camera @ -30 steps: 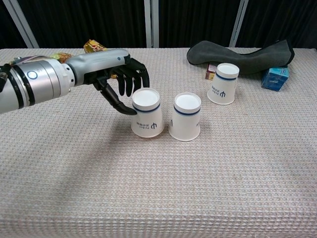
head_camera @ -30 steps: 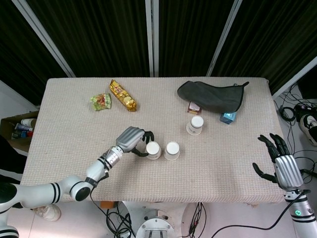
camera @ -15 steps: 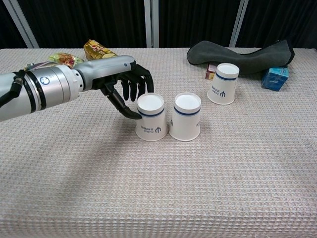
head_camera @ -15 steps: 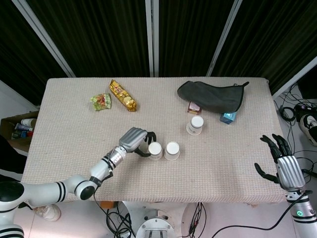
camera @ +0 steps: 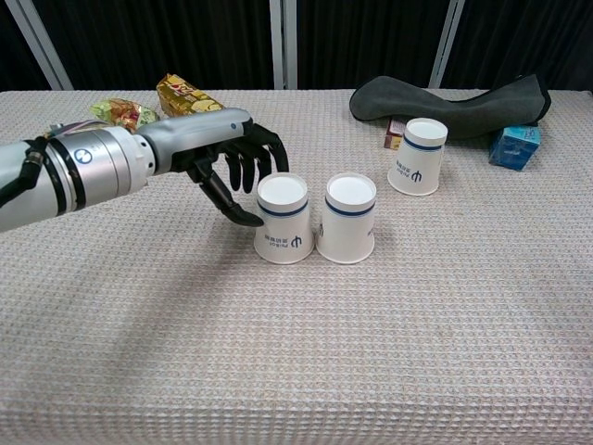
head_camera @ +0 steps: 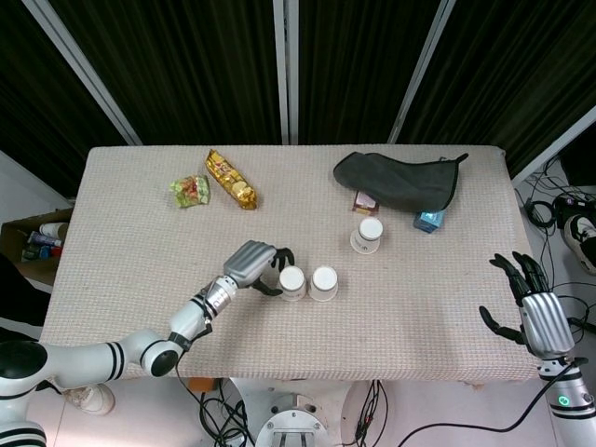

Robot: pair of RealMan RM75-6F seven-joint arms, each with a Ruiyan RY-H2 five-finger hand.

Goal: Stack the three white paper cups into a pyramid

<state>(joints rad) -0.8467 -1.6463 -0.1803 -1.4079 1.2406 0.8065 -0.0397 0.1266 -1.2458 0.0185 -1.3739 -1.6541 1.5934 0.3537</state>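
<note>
Three white paper cups with a blue band stand upside down on the table. Two stand side by side near the front middle: the left cup (head_camera: pixel 292 282) (camera: pixel 283 221) and the middle cup (head_camera: pixel 323 282) (camera: pixel 347 220). The third cup (head_camera: pixel 370 235) (camera: pixel 416 158) stands apart, further back to the right. My left hand (head_camera: pixel 256 265) (camera: pixel 232 167) curves around the left cup's left side. Its thumb lies close to the wall and its fingers are spread behind the rim, without a firm grip. My right hand (head_camera: pixel 531 312) hangs open past the table's right front corner, in the head view only.
A dark grey cloth (head_camera: pixel 400 180) (camera: pixel 454 97) lies at the back right, with a small pink box (head_camera: pixel 365 201) and a blue box (head_camera: pixel 428 221) (camera: pixel 514 146) beside it. A gold snack packet (head_camera: pixel 231 179) and a green one (head_camera: pixel 190 191) lie at the back left.
My left hand has slid the left cup rightwards, and it now stands next to the middle cup. The right hand has barely moved.
</note>
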